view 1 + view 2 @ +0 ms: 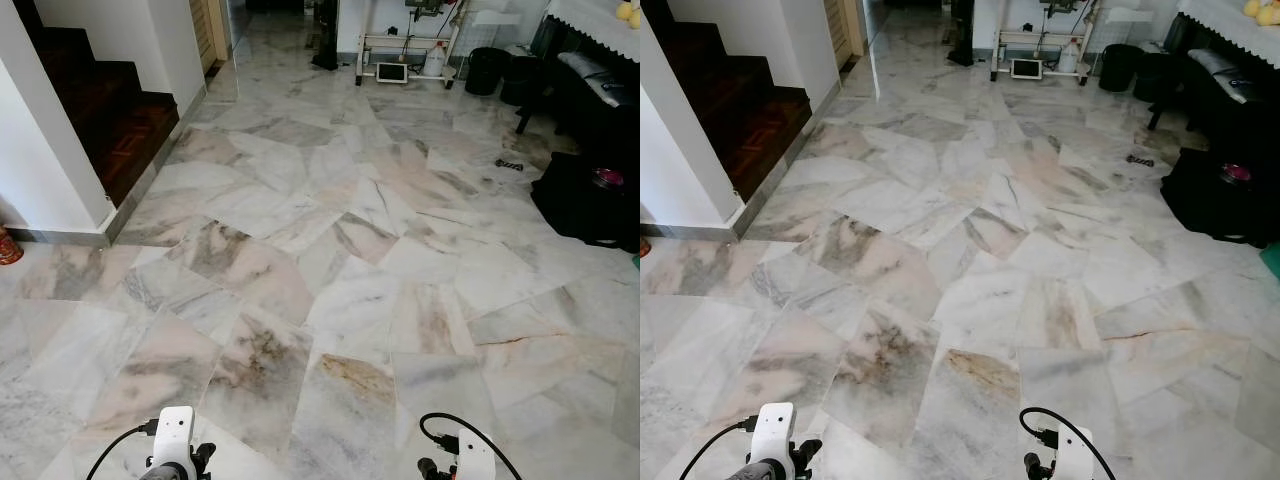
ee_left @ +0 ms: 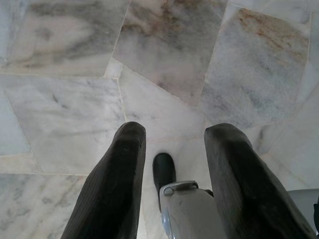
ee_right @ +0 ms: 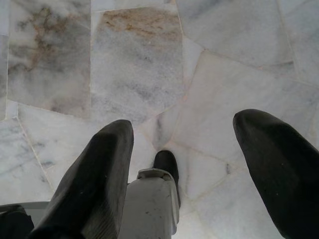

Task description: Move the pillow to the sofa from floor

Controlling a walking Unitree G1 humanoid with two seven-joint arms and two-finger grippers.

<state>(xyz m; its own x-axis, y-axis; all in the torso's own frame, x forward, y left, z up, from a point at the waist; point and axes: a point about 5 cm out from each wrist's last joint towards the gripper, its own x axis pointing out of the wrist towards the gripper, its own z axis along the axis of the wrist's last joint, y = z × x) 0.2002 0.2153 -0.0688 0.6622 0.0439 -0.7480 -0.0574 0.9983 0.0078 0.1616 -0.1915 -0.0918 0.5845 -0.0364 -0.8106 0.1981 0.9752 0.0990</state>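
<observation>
Pale veined marble floor (image 1: 330, 300), dark wooden stairs (image 1: 110, 120) at left, black furniture (image 1: 590, 150) at right.

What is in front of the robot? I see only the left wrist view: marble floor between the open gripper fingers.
Observer: Ahead is a wide marble floor, and dark wooden stairs rise on the robot's left.
Operator: And what is on the right side?
Observer: Dark furniture stands along the right edge of the room.
Operator: Is the right gripper holding anything?
Observer: No. The right gripper is open and points down at bare marble.
</observation>
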